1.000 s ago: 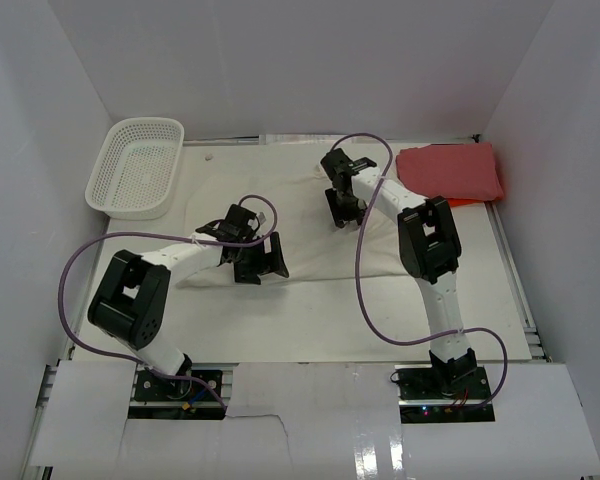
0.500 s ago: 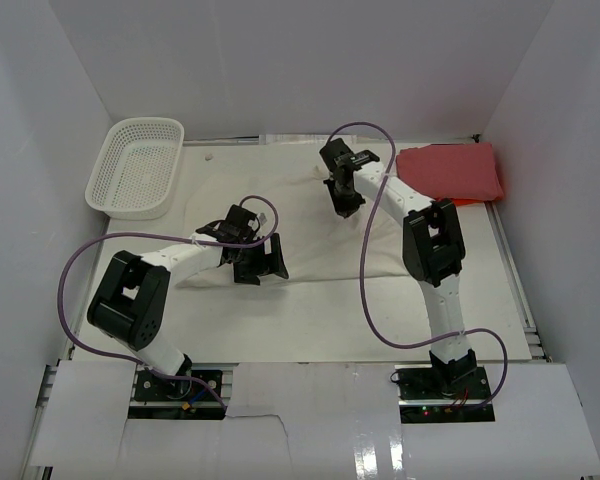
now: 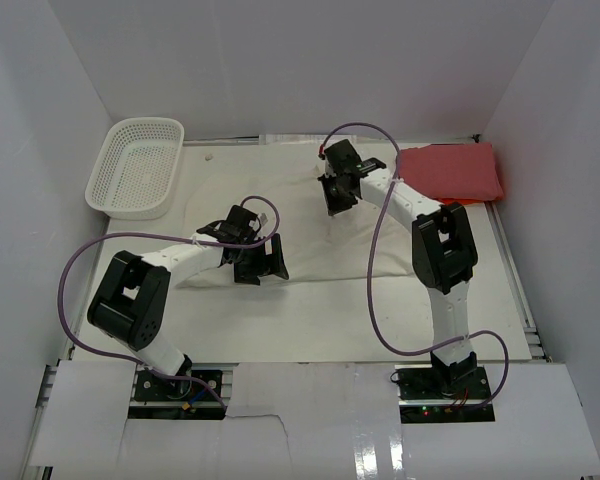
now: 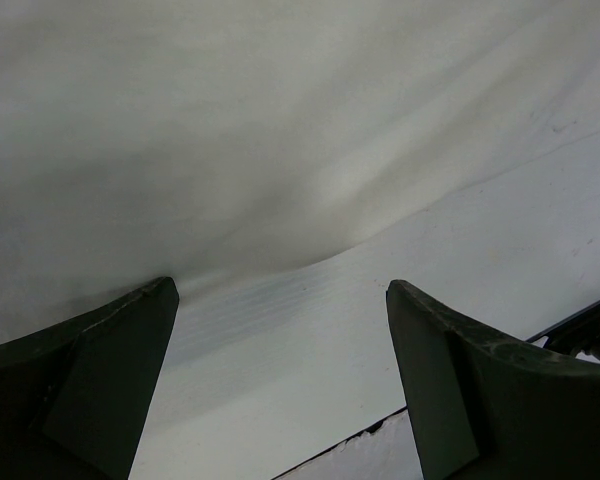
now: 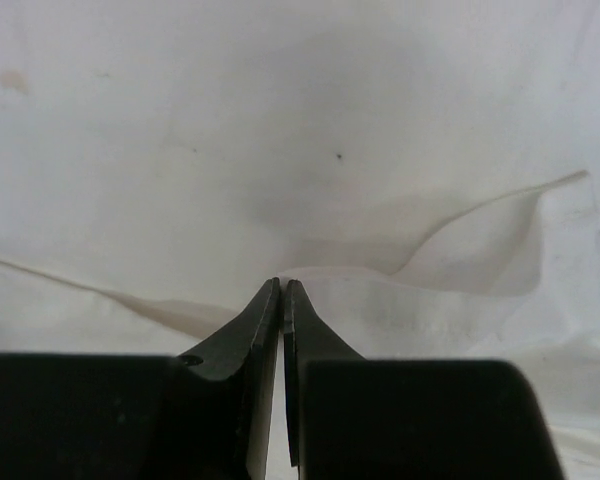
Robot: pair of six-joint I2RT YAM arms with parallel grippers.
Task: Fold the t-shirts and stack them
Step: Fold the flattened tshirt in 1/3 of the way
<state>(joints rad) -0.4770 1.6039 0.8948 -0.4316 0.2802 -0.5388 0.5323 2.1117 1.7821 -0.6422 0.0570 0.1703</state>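
The cream-white t-shirt [image 3: 302,228] lies spread across the middle of the table. Its far part is pinched in my right gripper [image 3: 337,196]. In the right wrist view a raised fold of the cream-white t-shirt [image 5: 400,290] meets the tips of the right gripper [image 5: 282,286], whose jaws are pressed together. My left gripper [image 3: 260,262] stands open at the shirt's near edge. In the left wrist view, the left gripper [image 4: 280,370] has bare table between its fingers, and the cream-white t-shirt [image 4: 230,130] lies just beyond them. The red t-shirt [image 3: 450,172] lies folded at the back right.
A white mesh basket [image 3: 135,166] stands at the back left corner. White walls close in the table on three sides. Purple cables loop from both arms. A dark gap [image 4: 570,330] marks the table's edge in the left wrist view.
My right gripper has shut on the cream-white cloth and shifted toward the back of the table, pulling the fabric up with it. The left arm has stayed where it was.
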